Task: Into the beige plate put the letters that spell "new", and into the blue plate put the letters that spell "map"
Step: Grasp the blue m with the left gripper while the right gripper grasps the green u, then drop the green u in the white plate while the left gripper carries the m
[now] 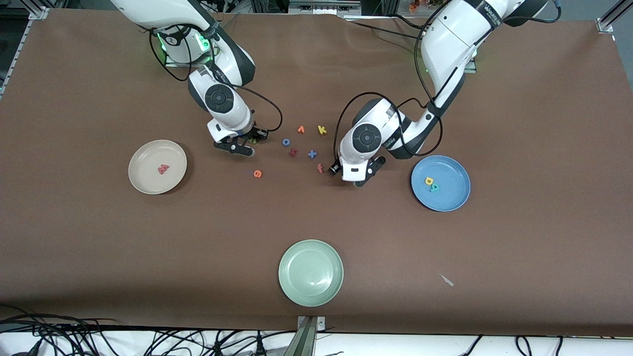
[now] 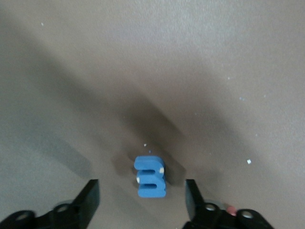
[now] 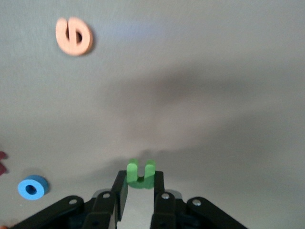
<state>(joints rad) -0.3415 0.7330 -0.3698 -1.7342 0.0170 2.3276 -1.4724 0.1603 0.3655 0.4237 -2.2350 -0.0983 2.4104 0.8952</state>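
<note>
My right gripper [image 1: 249, 144] is shut on the green "n" [image 3: 139, 174], low at the table beside the loose letters. The orange "e" [image 1: 257, 173] lies on the cloth close by and also shows in the right wrist view [image 3: 74, 36]. The salmon "w" [image 1: 163, 169] lies in the beige plate [image 1: 143, 184]. My left gripper [image 2: 142, 191] is open and straddles the blue "m" [image 2: 151, 177], neither finger touching it. In the front view that gripper [image 1: 363, 180] hides the "m". The yellow "a" [image 1: 429, 181] and teal "p" [image 1: 435, 188] lie in the blue plate [image 1: 455, 198].
Loose letters lie between the arms: a blue "o" [image 1: 286, 142], an orange "v" [image 1: 300, 129], a yellow "k" [image 1: 322, 130], a dark red "s" [image 1: 293, 152], a blue cross [image 1: 312, 154] and a red letter [image 1: 320, 168]. A pale green plate [image 1: 310, 291] sits nearest the front camera.
</note>
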